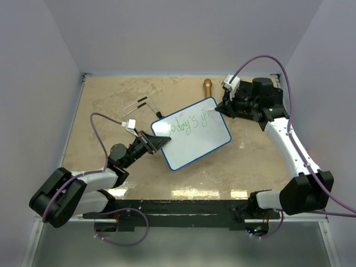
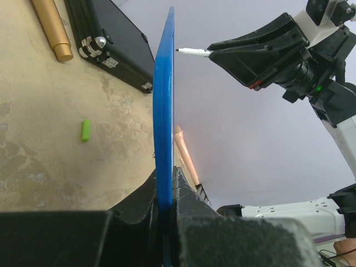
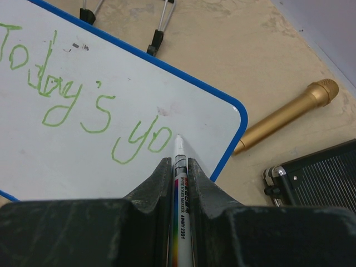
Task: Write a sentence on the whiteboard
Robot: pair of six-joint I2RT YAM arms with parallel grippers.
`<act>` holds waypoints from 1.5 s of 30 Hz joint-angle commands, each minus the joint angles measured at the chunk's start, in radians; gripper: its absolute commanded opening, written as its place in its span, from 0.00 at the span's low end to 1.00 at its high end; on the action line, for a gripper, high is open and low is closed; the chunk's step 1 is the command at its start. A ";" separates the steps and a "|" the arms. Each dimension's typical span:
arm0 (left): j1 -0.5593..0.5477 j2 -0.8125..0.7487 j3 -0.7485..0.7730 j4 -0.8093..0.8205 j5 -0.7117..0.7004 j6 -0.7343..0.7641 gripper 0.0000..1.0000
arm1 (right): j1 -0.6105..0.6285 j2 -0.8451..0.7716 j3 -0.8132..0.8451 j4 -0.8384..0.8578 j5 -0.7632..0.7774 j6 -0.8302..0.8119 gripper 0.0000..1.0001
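Note:
The whiteboard (image 1: pixel 194 133), white with a blue rim, is held tilted above the table. My left gripper (image 1: pixel 157 142) is shut on its left edge; in the left wrist view the board (image 2: pixel 164 100) shows edge-on between the jaws. Green writing on it reads "Today's yo" (image 3: pixel 83 105). My right gripper (image 1: pixel 222 105) is shut on a white marker (image 3: pixel 181 189), whose tip is at the board just right of the last letter. That marker also shows in the left wrist view (image 2: pixel 193 52), its tip close to the board face.
A gold microphone (image 1: pixel 207 86) lies at the back of the table. A black case (image 2: pixel 111 44) lies near it, under my right arm. A green marker cap (image 2: pixel 85 130) lies on the table. Black-tipped metal clips (image 1: pixel 136 105) lie left of the board.

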 commanded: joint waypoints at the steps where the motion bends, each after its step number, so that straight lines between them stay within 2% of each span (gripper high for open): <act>1: 0.006 -0.028 0.033 0.730 0.000 -0.039 0.00 | 0.000 0.006 0.015 0.002 0.006 -0.016 0.00; 23: 0.006 -0.025 0.033 0.731 -0.001 -0.042 0.00 | -0.002 -0.005 0.017 -0.102 -0.009 -0.082 0.00; 37: 0.007 -0.028 0.032 0.730 -0.001 -0.042 0.00 | 0.000 -0.008 0.032 -0.076 0.042 -0.067 0.00; 45: 0.007 -0.030 0.032 0.730 0.002 -0.042 0.00 | -0.002 -0.004 0.043 -0.006 0.039 -0.024 0.00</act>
